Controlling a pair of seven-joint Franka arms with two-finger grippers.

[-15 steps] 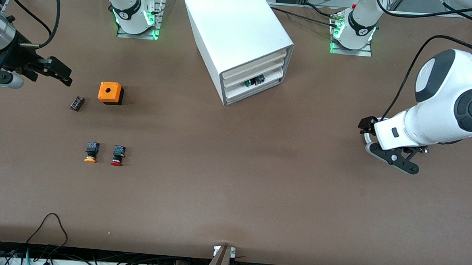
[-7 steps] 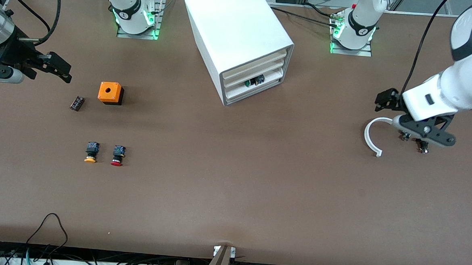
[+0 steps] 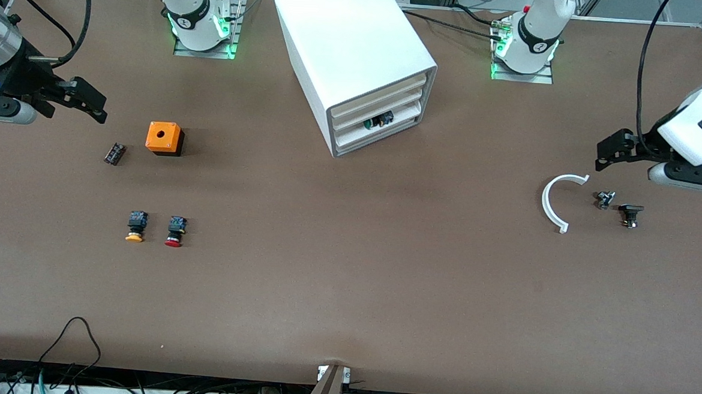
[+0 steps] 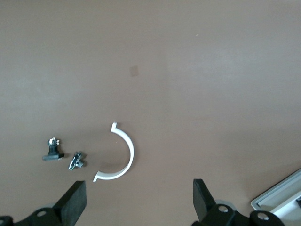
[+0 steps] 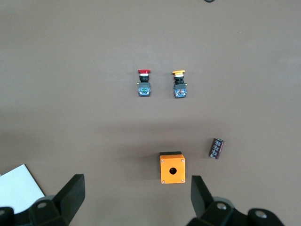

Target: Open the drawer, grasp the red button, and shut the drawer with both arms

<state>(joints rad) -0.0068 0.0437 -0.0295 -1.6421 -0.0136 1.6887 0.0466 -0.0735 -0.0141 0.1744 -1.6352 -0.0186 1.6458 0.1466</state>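
The white cabinet (image 3: pixel 353 47) stands between the two arm bases, and its top drawer (image 3: pixel 386 91) looks shut. The red-capped button (image 3: pixel 174 231) (image 5: pixel 144 84) lies on the table toward the right arm's end, beside a yellow-capped one (image 3: pixel 135 226) (image 5: pixel 179 84). My right gripper (image 3: pixel 94 107) (image 5: pixel 136 195) hangs open and empty over the table next to the orange box (image 3: pixel 163 137) (image 5: pixel 172 168). My left gripper (image 3: pixel 617 152) (image 4: pixel 139 200) is open and empty over bare table by a white arc (image 3: pixel 558 199) (image 4: pixel 120 157).
A small dark cylinder (image 3: pixel 115 153) (image 5: pixel 216 148) lies beside the orange box. Two small dark parts (image 3: pixel 604 199) (image 3: pixel 630 213) sit next to the arc. A dark part with a green cap (image 3: pixel 378 120) shows at a lower drawer's front. Cables run along the table's near edge.
My left arm has lifted and swung out toward its own end of the table, uncovering the white arc and the two small parts. The right gripper has barely shifted.
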